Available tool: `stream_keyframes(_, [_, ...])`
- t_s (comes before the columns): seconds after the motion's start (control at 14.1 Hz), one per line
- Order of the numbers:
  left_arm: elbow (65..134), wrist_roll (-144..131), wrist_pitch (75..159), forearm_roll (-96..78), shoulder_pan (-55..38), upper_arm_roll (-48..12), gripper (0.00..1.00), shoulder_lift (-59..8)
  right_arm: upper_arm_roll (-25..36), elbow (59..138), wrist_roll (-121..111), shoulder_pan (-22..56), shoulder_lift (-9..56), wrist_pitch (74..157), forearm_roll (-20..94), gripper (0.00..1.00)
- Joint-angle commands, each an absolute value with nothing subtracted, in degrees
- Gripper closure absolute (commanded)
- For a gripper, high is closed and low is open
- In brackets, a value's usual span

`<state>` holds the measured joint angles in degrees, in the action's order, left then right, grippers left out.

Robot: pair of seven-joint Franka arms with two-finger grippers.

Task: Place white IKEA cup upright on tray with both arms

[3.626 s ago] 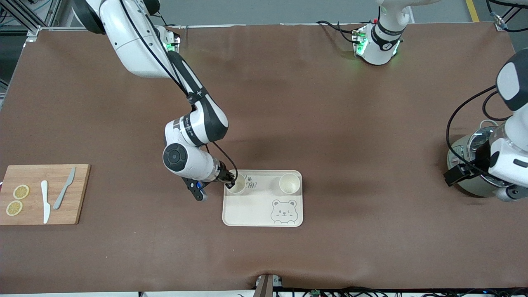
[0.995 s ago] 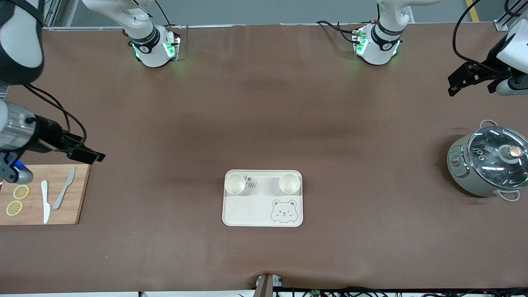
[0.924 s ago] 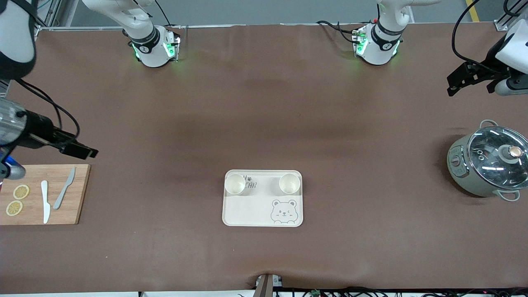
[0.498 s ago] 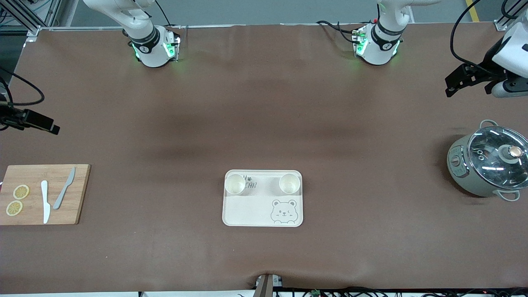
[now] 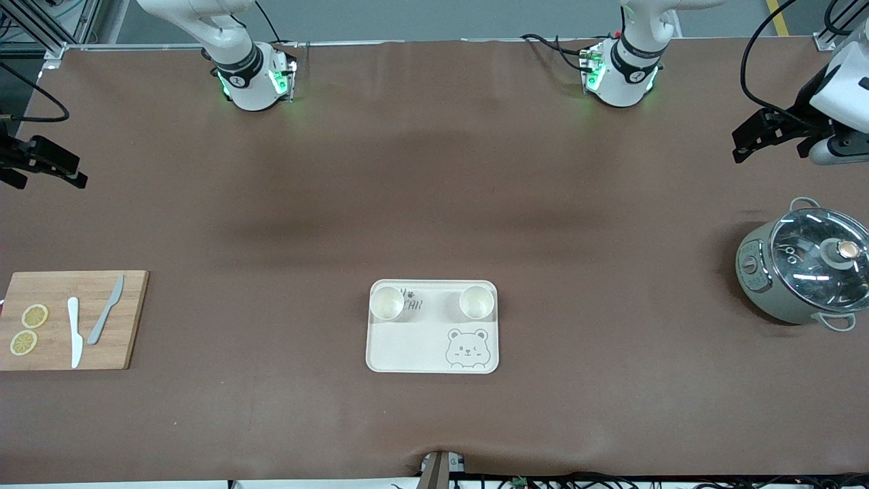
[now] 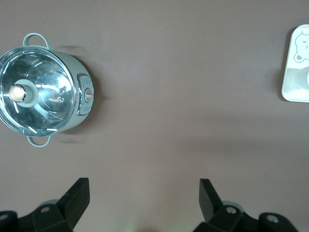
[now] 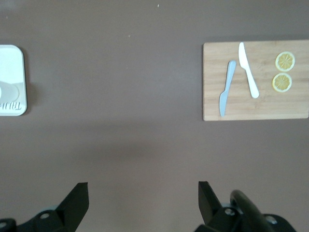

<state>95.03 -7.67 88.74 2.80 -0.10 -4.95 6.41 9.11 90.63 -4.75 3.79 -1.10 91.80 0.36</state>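
Cups (image 5: 387,303) upright on tray (image 5: 421,343); both pincers well apart, empty.

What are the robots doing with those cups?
Right now, nothing is being held. Two white cups, one toward the right arm's end and one toward the left arm's end, stand upright on the bear tray. Both arms are pulled off to the table's ends. The left claw is open above the table near the pot, and the right claw is open at the cutting board's end. The job looks finished.
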Motion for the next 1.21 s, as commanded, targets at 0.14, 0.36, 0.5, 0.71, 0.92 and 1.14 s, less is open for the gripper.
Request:
stream_keyframes(0.14, [93.1,-7.4,88.9,2.3,0.2,-5.0,0.0,5.5,8.1,86.1,-5.4,0.4,3.0,92.1,4.7,0.0])
stream_keyframes(0.36, [92.1,-7.0,88.9,2.1,0.4,-4.9,0.0,4.9,7.8,86.1,-5.3,1.3,2.7,91.1,4.7,0.0])
stream_keyframes(0.5, [92.1,-7.0,88.9,2.1,0.4,-4.9,0.0,4.5,7.7,86.4,-5.1,1.7,2.5,89.3,4.5,0.0])
stream_keyframes(0.71, [92.1,-7.0,88.9,2.0,0.4,-4.9,0.0,4.4,7.8,86.7,-5.2,3.2,1.9,88.5,-0.3,0.0])
stream_keyframes(0.92, [92.2,-7.0,88.8,2.0,0.4,-4.9,0.0,4.4,7.7,86.6,-5.4,3.4,1.7,88.2,0.0,0.0])
stream_keyframes(1.14, [92.1,-6.9,88.7,2.0,0.4,-4.9,0.0,4.4,7.8,86.7,-5.4,3.0,1.8,87.8,0.2,0.0])
